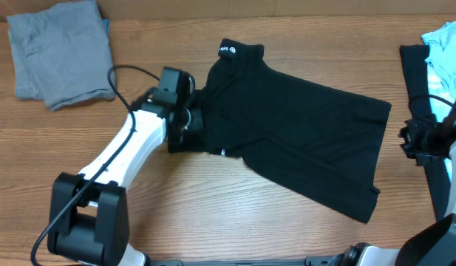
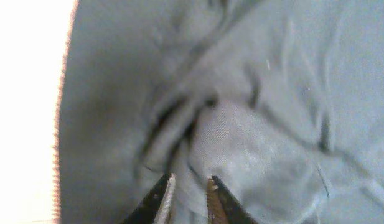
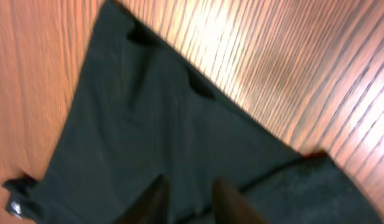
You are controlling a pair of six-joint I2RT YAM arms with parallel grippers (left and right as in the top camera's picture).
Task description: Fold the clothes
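Wood surface (image 1: 213, 214): we see the black T-shirt (image 1: 301, 140) spread at centre, collar twd 11 o'clock. Left claw (image 1: 185, 118) at its 9 o'clock sleeve, tips narrow w/ fabric bunched between; can't tell if it grips. Right claw (image 1: 414, 140) at 3 o'clock near the hem, parted, empty. Folded grey clothes (image 1: 61, 52) at 10 o'clock.

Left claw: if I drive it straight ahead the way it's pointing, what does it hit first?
A bunched fold of the black T-shirt, just ahead of the left claw; depth is unclear, so they may be touching.
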